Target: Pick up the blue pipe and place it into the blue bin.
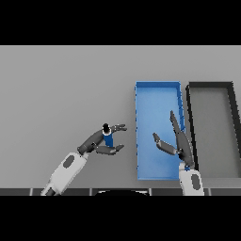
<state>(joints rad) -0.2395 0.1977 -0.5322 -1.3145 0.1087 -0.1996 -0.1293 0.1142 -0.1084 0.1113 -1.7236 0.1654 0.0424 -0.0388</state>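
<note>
Grey table (61, 84) fills the view, bearing a blue bin (157, 89) with a black bin (210, 85) just beside it on the right. Over the blue bin's near end hangs the right hand (181, 143), fingers straight and spread, holding nothing. Left of that bin, the left hand (101, 141) is open around the small blue pipe (108, 140), mostly in view between the fingers, seemingly upright with a dark cap.

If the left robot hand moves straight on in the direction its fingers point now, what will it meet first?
Probably the near wall of the blue bin. The left robot hand, open around the blue pipe, points toward the view's right. Height is unclear from above, so it might pass over the rim.
</note>
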